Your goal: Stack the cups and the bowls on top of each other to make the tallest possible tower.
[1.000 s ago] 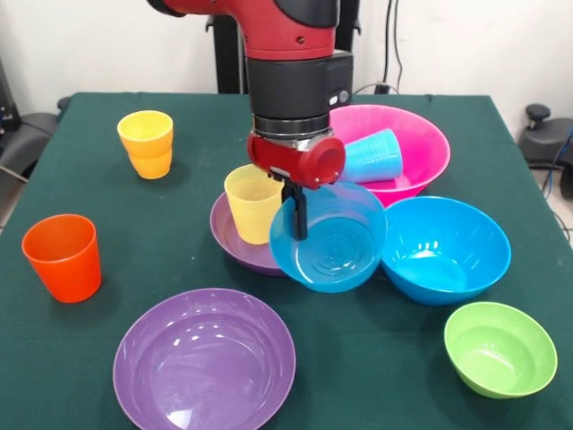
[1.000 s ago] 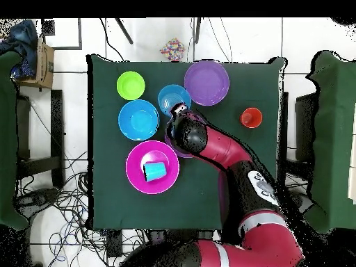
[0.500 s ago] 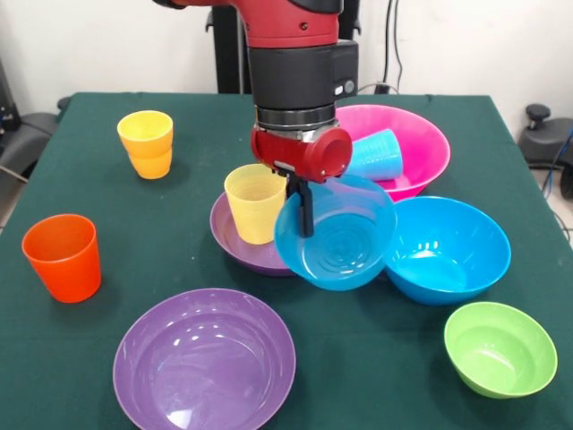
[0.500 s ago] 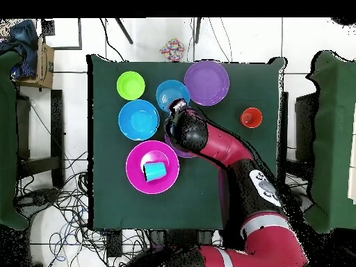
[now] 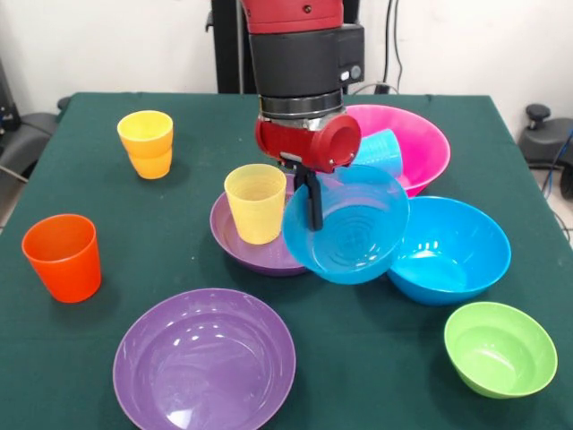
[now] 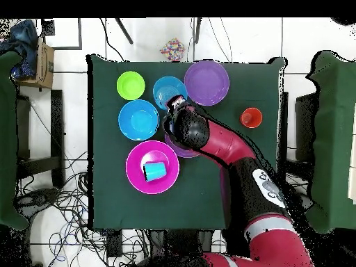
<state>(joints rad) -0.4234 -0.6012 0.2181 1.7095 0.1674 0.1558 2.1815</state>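
My gripper (image 5: 314, 213) is shut on the rim of the small blue bowl (image 5: 354, 235), which hangs tilted above the table, overlapping the big blue bowl (image 5: 458, 244). In the overhead view the gripper (image 6: 177, 105) and small blue bowl (image 6: 167, 91) sit between the green bowl (image 6: 131, 85) and a purple bowl (image 6: 206, 82). The ribbed pale yellow cup (image 5: 255, 202) stands in the other purple bowl (image 5: 240, 246). A light blue cup (image 5: 377, 155) lies in the pink bowl (image 5: 428, 148). Two amber cups (image 5: 146, 143) are nested at the back left. The orange cup (image 5: 61, 257) stands at the left.
The green bowl (image 5: 500, 348) sits at the front right and the empty purple bowl (image 5: 204, 358) at the front middle. Overhead, the big blue bowl (image 6: 138, 119) and pink bowl (image 6: 137, 156) lie left of the arm, and the orange cup (image 6: 251, 117) right of it.
The gripper has lifted the small blue bowl and carried it rightward in the front view, toward the big blue bowl. The bowl is more tilted. Nothing else has moved.
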